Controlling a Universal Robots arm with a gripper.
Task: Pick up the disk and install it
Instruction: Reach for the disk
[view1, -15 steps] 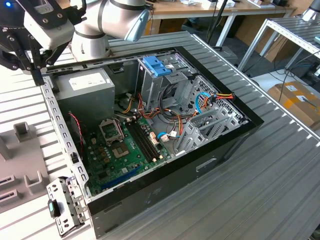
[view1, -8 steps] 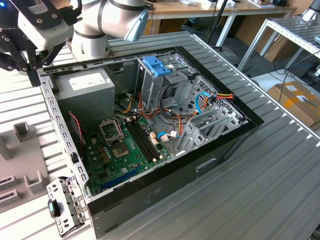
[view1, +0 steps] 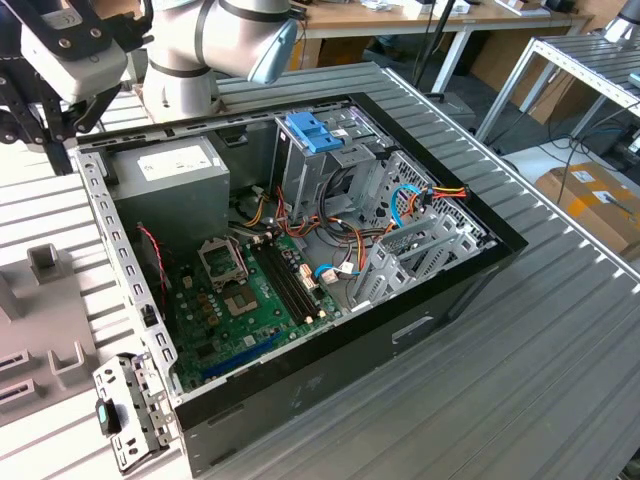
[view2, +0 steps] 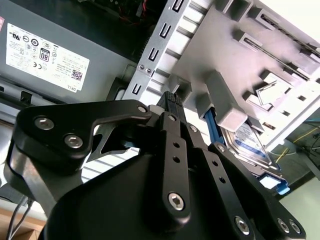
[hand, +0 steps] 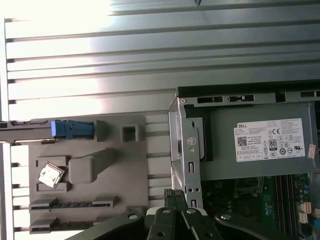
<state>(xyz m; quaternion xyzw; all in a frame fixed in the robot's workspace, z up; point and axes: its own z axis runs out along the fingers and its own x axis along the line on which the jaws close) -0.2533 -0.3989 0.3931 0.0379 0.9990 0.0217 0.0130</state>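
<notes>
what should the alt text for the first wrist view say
The shut gripper hangs over the edge of an open computer case, apart from the disk, which stands on edge in a slot of a grey holder plate. A grey power supply with a white label sits inside the case.

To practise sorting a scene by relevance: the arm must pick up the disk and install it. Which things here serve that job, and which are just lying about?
Belongs to the job:
- the disk, slotted on edge in the grey holder
- the tool
- the open computer case

Just lying about:
- small silver chip
- metal bracket beside the case
- cardboard box
</notes>
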